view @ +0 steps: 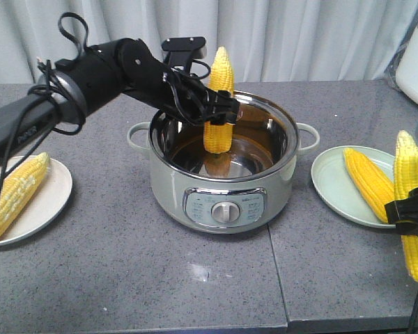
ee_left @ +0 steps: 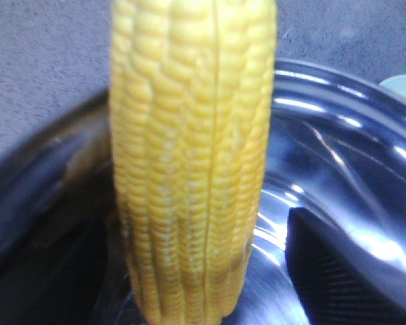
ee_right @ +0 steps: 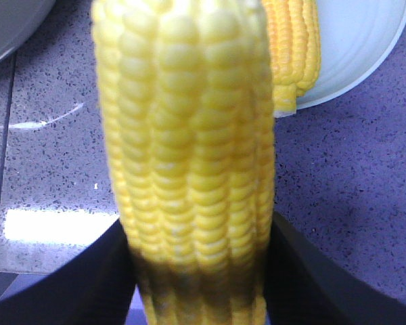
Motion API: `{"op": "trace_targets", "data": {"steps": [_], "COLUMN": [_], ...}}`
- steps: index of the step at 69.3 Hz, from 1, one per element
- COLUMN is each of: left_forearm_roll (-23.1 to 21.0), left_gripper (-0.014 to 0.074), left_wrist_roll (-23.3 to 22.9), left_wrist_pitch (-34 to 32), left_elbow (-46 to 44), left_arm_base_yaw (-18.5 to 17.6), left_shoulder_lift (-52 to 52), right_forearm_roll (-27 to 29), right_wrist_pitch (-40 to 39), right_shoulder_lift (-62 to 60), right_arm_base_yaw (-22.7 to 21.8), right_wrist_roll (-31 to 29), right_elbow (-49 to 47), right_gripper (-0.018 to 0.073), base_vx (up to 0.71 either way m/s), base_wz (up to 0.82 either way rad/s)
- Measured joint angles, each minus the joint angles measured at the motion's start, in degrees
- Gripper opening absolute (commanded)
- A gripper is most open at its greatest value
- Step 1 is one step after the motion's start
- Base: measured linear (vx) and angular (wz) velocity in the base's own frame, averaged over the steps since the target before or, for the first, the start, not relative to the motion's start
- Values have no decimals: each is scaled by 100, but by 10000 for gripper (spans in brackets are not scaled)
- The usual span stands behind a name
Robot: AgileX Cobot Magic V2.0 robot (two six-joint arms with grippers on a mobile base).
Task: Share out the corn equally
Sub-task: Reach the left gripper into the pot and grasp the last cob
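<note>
Left-held cob hangs over the pot, long axis vertical, tip at 12 o'clock, blunt end inside the rim; left gripper is clenched across its middle. Right-held cob is vertical too, tip up, right gripper clamped mid-length, at the near edge of the right plate, 3 o'clock of the pot. Right plate cob and left plate cob lie flat; left plate is at 8 o'clock. The step looks like mid-transfer, a cob into the pot. Next probably: lower the left-held cob into the pot while the right arm stays put.

No text is legible; markings on the control panel are too small.
</note>
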Motion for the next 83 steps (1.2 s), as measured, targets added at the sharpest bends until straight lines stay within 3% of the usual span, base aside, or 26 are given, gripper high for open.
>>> {"op": "trace_targets", "data": {"steps": [25, 59, 83], "left_forearm_roll": [210, 271, 261], "left_gripper": [539, 253, 214], "left_wrist_roll": [281, 354, 364], "left_wrist_pitch": [-517, -783, -792], "left_elbow": [-69, -69, -69], "left_arm_base_yaw": [-184, -279, -341], "left_shoulder_lift": [177, 228, 228], "right_forearm_roll": [0, 0, 0], "right_wrist_pitch": [0, 0, 0], "right_shoulder_lift": [0, 0, 0], "right_arm_base_yaw": [0, 0, 0], "right_wrist_roll": [0, 0, 0], "right_elbow": [0, 0, 0], "right_gripper": [243, 243, 243], "base_vx": [0, 0, 0], "base_wz": [0, 0, 0]}}
